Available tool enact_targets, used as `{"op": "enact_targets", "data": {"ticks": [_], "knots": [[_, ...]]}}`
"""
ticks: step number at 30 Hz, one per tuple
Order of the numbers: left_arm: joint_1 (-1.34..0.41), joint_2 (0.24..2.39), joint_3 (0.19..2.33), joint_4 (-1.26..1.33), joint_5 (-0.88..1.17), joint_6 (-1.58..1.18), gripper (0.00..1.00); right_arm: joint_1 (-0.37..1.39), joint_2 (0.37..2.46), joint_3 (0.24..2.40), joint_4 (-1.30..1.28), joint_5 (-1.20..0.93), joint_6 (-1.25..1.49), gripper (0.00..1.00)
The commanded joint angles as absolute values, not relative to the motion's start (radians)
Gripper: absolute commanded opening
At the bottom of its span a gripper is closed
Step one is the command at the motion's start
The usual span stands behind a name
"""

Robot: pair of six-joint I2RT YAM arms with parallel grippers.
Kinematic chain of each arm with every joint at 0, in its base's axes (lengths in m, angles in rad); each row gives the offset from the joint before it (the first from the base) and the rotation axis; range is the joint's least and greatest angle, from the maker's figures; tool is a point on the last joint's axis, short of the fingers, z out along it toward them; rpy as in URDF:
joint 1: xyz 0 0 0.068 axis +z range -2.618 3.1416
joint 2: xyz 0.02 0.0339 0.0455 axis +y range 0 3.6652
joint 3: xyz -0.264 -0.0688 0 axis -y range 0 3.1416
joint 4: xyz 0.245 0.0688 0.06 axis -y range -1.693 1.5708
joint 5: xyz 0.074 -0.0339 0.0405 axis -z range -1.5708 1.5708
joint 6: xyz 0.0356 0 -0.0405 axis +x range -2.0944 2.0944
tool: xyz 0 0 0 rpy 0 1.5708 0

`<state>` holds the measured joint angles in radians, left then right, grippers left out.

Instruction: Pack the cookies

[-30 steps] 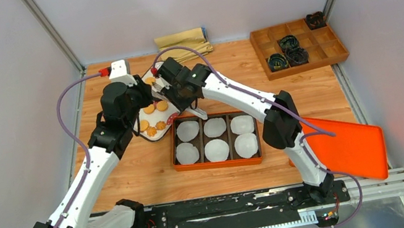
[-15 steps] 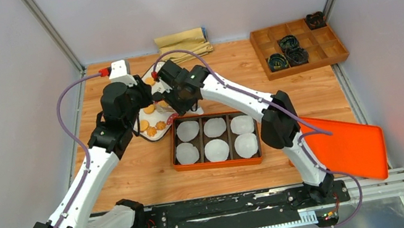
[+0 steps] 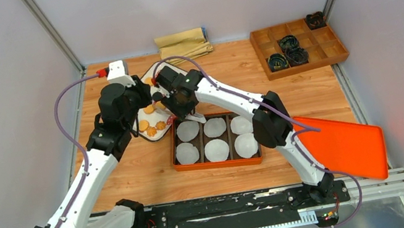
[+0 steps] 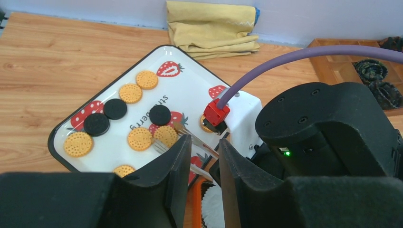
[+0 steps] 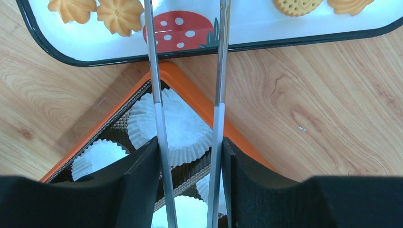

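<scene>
Crossing the plate [image 5: 252,23] rim where the tray [image 5: 192,97] corner crowds it, tweezers [image 5: 152,57] clenched in the right pincer [image 5: 189,142] spread among cookies [image 5: 119,14]; left pincer [image 4: 203,142] released, empty.

My left arm [image 3: 83,185] and right arm [image 3: 227,94] meet over the white plate [image 3: 148,73], where a few golden cookies [image 3: 152,130] show at its near edge. Just beside it lies the orange tray [image 3: 218,164] with six paper cups [image 3: 216,149]. A flat orange panel [image 3: 350,150] sits to my right.
</scene>
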<state>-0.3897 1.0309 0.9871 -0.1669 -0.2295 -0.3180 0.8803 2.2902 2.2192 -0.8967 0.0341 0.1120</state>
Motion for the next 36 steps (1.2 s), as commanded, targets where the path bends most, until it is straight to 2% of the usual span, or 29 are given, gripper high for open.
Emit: {"op": "enact_targets", "data": {"ticks": [1, 4, 10, 15, 17, 28, 36], "knots": [[-0.393, 1.016, 0.984, -0.161, -0.243, -0.308, 0.34, 0.874, 2.290, 2.267, -0.934, 0.063, 0.113, 0.52], [-0.393, 1.015, 0.980, -0.152, -0.238, -0.311, 0.34, 0.874, 2.301, 2.289, -0.937, 0.062, 0.113, 0.51], [-0.393, 1.016, 0.979, -0.156, -0.243, -0.309, 0.34, 0.873, 2.320, 2.320, -0.949, 0.062, 0.113, 0.39], [-0.393, 1.016, 0.978, -0.155, -0.235, -0.310, 0.34, 0.873, 2.317, 2.327, -0.951, 0.083, 0.115, 0.22], [-0.393, 1.014, 0.979, -0.155, -0.234, -0.310, 0.34, 0.872, 2.305, 2.322, -0.950, 0.101, 0.118, 0.18], [-0.393, 1.011, 0.989, -0.152, -0.213, -0.324, 0.33, 0.874, 2.088, 2.197, -0.922, 0.200, 0.100, 0.12], [-0.393, 1.035, 0.992, -0.145, -0.188, -0.349, 0.32, 0.904, 1.859, 1.960, -0.887, 0.208, 0.110, 0.11]]}}
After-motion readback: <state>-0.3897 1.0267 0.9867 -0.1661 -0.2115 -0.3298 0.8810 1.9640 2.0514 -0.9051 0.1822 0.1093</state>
